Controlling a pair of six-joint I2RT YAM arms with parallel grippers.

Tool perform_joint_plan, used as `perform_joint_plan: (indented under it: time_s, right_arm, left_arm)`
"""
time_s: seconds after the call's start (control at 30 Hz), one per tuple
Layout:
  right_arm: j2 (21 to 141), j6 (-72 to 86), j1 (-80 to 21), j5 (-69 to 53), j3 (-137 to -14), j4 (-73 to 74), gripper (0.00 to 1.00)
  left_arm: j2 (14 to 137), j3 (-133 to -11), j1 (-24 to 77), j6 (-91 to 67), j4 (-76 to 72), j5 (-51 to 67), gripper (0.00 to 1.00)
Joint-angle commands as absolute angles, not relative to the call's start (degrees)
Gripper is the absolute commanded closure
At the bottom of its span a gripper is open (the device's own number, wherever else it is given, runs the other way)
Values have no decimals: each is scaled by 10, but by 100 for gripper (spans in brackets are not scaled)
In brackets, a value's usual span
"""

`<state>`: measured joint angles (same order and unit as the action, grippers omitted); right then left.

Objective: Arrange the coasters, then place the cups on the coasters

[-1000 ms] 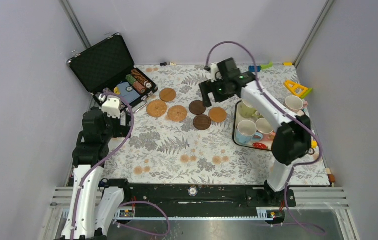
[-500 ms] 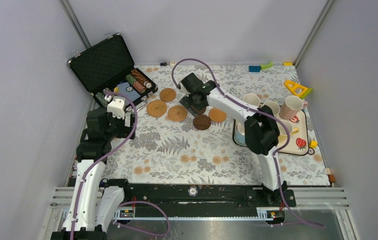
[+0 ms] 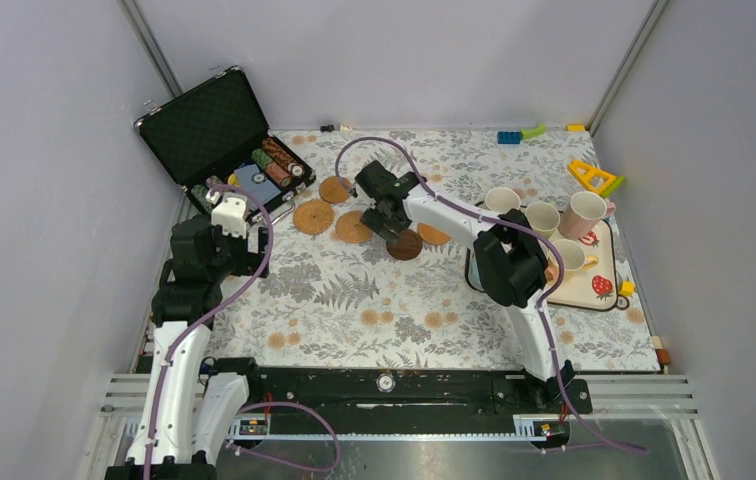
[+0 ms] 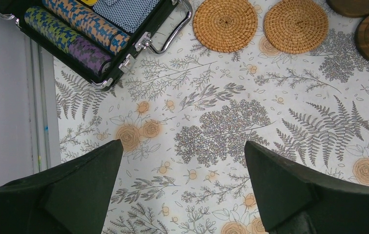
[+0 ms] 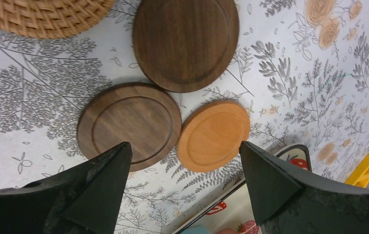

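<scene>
- Here, a dark wood coaster lies just under the right pincer, by its left finger, and appears to touch an orange coaster under the gap.
- A second dark wood coaster sits just ahead, and a woven coaster ahead-left.
- The right pincer hovers wide and empty.
- The step looks like spacing the discs. It should come down on one free rim only, clear of the neighbour, then carry the disc to bare counter, leaving mug room.
- The cups wait on the tray, well right of the pincer.
- The left pincer hangs wide and empty.
</scene>
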<state>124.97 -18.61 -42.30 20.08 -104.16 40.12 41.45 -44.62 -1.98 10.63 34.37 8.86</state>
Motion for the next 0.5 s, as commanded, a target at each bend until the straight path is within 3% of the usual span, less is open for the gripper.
perform_joint_plan:
  time_s: [0.0,0.47]
  right_arm:
    - [1272,-204,-441,214,-1039,403,10]
    - [1294,-223,-465,196,-1030,402,7]
  left_arm:
    - [404,-443,-26,103,310,103,1]
    - [404,-441,-28,102,306,101,1]
